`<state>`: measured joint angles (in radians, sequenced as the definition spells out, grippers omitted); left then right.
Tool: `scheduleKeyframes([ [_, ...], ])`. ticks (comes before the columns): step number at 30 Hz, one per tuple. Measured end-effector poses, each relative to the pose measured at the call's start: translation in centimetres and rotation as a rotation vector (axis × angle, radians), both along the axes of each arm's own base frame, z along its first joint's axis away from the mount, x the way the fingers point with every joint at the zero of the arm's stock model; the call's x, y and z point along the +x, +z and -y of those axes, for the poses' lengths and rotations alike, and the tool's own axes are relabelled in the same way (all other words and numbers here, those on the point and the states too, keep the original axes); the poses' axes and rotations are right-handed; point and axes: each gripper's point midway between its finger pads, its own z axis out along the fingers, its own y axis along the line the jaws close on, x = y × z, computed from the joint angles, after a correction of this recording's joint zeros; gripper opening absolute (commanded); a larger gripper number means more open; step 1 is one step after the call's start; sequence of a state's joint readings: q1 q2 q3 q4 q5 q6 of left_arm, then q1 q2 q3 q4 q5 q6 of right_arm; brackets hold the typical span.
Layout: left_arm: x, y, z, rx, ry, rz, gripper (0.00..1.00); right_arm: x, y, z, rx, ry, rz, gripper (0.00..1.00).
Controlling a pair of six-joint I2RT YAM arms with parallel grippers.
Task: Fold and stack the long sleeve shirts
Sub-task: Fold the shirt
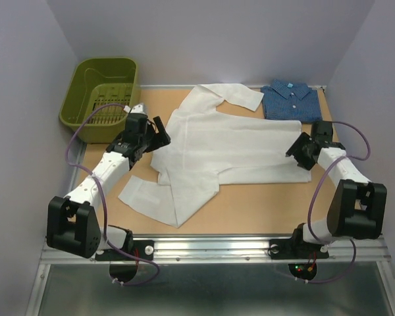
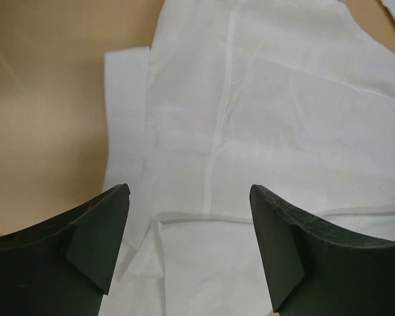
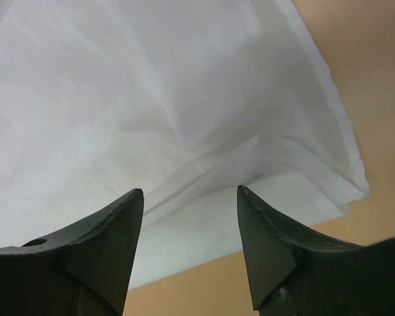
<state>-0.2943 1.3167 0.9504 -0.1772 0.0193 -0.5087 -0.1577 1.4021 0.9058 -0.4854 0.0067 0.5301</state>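
At the table's (image 1: 263,204) far right corner the blue shirt (image 1: 289,100) is seen folded into a compact rectangle, so that part of the folding is judged done. Mid-table the white shirt (image 1: 217,148) is spread out. One sleeve is thrown toward the far edge and loose cloth trails off at the near left. Layers are doubled at its right edge, but the fold is judged far from finished, and nothing is stacked yet. The left gripper (image 1: 159,131) is held over the shirt's left edge, jaws wide apart with nothing between them. The right gripper (image 1: 295,150) is poised at the right edge, jaws likewise parted and empty. No brand, label or writing can be read.
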Motion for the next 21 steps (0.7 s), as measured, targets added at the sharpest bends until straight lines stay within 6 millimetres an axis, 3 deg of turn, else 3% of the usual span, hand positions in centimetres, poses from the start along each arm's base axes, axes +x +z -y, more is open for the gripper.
scheduleKeyframes([
  [4,0.4,0.9,-0.8,0.032,0.012,0.059,0.85,1.0,-1.7,0.4,-0.002,-0.022,-0.012,0.61],
  [10,0.0,-0.7,-2.0,0.093,0.031,0.041,0.85,1.6,-4.3,1.6,-0.047,-0.062,-0.059,0.63],
  [12,0.1,-0.7,-2.3,0.103,0.038,0.044,0.85,1.6,-4.2,1.9,-0.070,-0.051,-0.059,0.65],
  [15,0.2,-0.7,-2.8,0.118,0.051,0.048,0.86,2.2,-2.5,1.2,-0.115,0.017,0.001,0.69],
  [18,0.5,-0.6,-3.6,0.123,0.072,0.050,0.87,3.0,0.8,-2.0,-0.168,0.160,0.109,0.72],
  [20,0.6,-0.4,-4.4,0.122,0.094,0.055,0.91,3.4,3.8,-7.8,-0.179,0.354,0.229,0.77],
  [21,0.6,-0.1,-4.9,0.119,0.108,0.065,0.93,3.2,4.5,-9.7,-0.175,0.416,0.258,0.78],
])
